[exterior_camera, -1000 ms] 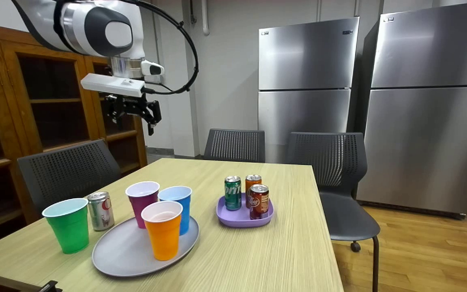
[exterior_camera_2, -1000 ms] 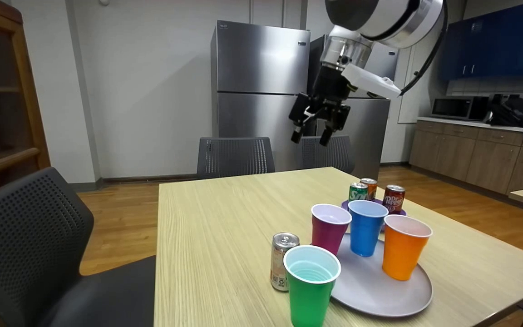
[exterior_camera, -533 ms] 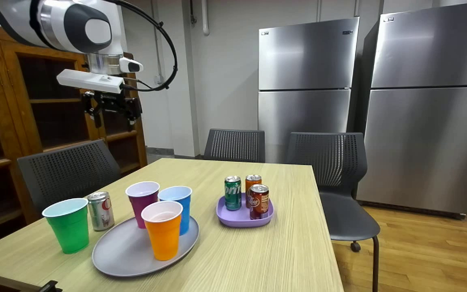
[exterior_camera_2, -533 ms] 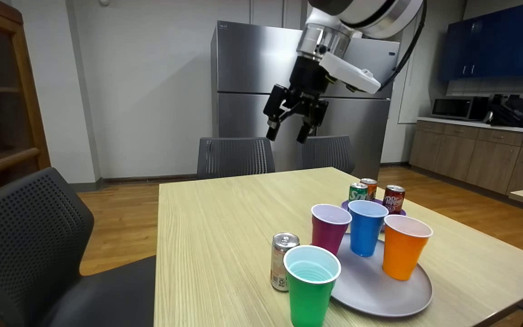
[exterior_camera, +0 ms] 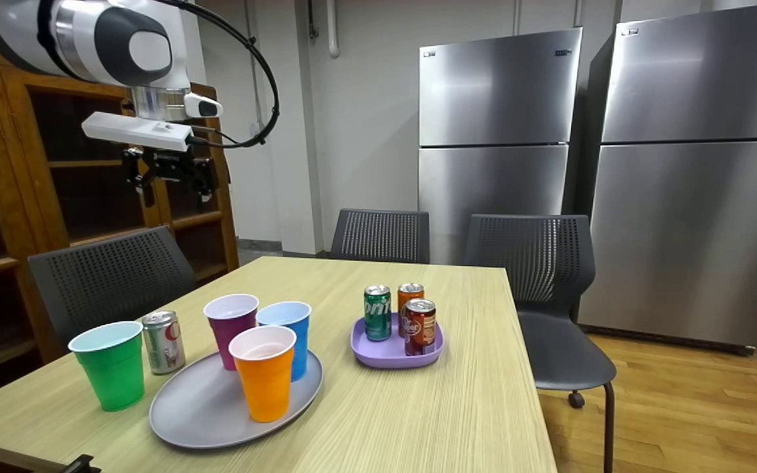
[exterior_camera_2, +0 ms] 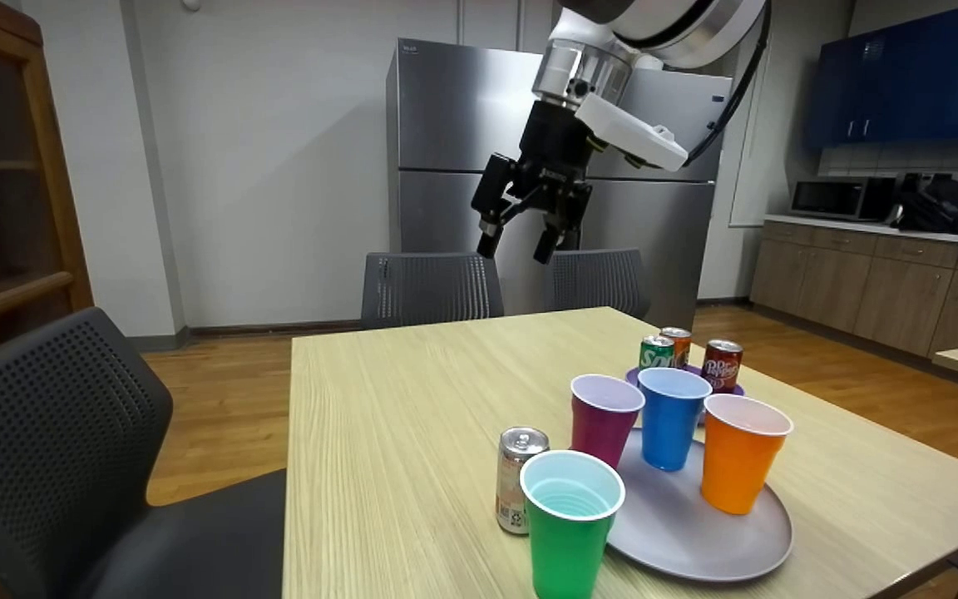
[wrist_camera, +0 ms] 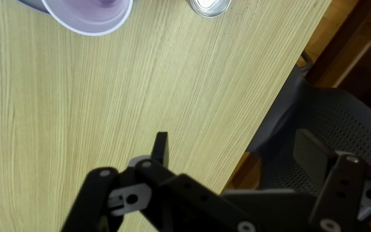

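My gripper (wrist_camera: pixel 237 146) stands open in the air above the table, nothing between its fingers. It hangs high in both exterior views (exterior_camera: pixel 177 195) (exterior_camera_2: pixel 516 246). At the wrist view's top edge are the purple cup (wrist_camera: pixel 90 16) and a silver can (wrist_camera: pixel 210 6), both cut off. The purple, blue (exterior_camera_2: pixel 669 428) and orange (exterior_camera_2: pixel 741 462) cups stand upright on a grey plate (exterior_camera_2: pixel 687 545). Off the plate, a green cup (exterior_camera: pixel 112 374) is beside the silver can. A purple tray (exterior_camera: pixel 378 358) carries a green Sprite can (exterior_camera: pixel 377 315), an orange can (exterior_camera: pixel 410 295) and a Dr Pepper can (exterior_camera: pixel 420 332).
Dark chairs stand around the table (exterior_camera_2: pixel 412 399); one chair (wrist_camera: pixel 327 129) lies under the right finger in the wrist view, past the table edge. A wooden cabinet (exterior_camera: pixel 83 164) is behind the arm, and two steel refrigerators (exterior_camera: pixel 497 118) stand at the back.
The arm and gripper have shifted left in both exterior views, more in the first half second than after. The gripper has stayed open. Cups, cans, plate and tray are where they were.
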Available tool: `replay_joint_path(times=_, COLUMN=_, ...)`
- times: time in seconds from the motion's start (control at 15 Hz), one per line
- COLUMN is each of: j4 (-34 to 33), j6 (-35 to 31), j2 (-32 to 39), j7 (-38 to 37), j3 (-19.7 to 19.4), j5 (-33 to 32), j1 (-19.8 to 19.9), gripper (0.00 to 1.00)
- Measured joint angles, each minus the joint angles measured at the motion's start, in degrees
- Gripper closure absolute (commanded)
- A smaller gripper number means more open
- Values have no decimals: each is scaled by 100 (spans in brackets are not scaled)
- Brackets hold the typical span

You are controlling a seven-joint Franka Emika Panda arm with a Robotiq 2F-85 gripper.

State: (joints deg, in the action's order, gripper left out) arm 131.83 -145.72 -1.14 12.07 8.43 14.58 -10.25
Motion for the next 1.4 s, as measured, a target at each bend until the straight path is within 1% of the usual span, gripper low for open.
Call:
replay_joint_path(times=0.33, j4=25, j6=3, j2=23, j7=44, j3=9, j5=-1, j1=-12, gripper=0)
replay_joint_path(times=0.67, j4=176, j6=236, j2=1, j7=71, j3=75, j5=-1, j1=-47, gripper=0)
replay_joint_path(times=0.93, j4=448, j6=316, j2=-112, j7=65, j3=164, j5=4, j1=-117, gripper=0)
replay_joint_path(times=1.4, j4=1094, j6=233, j2=-391, j7=-2, j3=269, j5=93, j1=-343, gripper=0)
